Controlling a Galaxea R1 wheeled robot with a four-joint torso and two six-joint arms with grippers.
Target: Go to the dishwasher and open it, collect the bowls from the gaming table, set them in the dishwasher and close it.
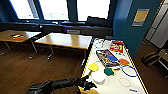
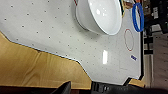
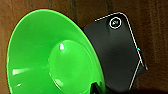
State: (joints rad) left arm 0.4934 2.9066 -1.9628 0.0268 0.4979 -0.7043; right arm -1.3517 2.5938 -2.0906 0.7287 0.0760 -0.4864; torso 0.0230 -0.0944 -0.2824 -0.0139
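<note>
- Left hand (image 1: 86,83) hovers at the near corner of the tabletop (image 1: 117,86); whether it is open or closed I cannot tell.
- White bowl (image 1: 98,76) sits just ahead of that hand and slightly to its right (the nearest bowl), with the yellow bowl (image 1: 93,67) and teal bowl (image 1: 108,71) further on.
- The green bowl (image 3: 50,57) looms in the right wrist view, probably gripped at its rim.

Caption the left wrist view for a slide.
White bowl on the speckled white gaming table, blue ring beyond it.
</note>
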